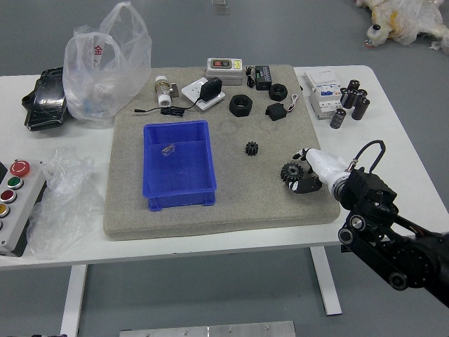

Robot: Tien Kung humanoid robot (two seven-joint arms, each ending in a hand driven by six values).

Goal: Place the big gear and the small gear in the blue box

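It looks like a robotics lab or workshop: just beside the fingers of the robot's right hand point(327, 168) is a big gear point(291, 172); well beyond them, a power adapter point(210, 88); far to their left, a control box point(23, 205) with coloured push buttons point(15, 182).

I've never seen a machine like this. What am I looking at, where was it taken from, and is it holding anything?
This is a human-shaped robot's right arm, ending in a hand. The camera sits high on the robot's side, looking down over a white table.

A grey mat carries a blue box, a small black gear, a bigger one and some gadgets along its far side. Plastic bags lie to the left.

The hand is right at the bigger gear; it doesn't grip it yet.
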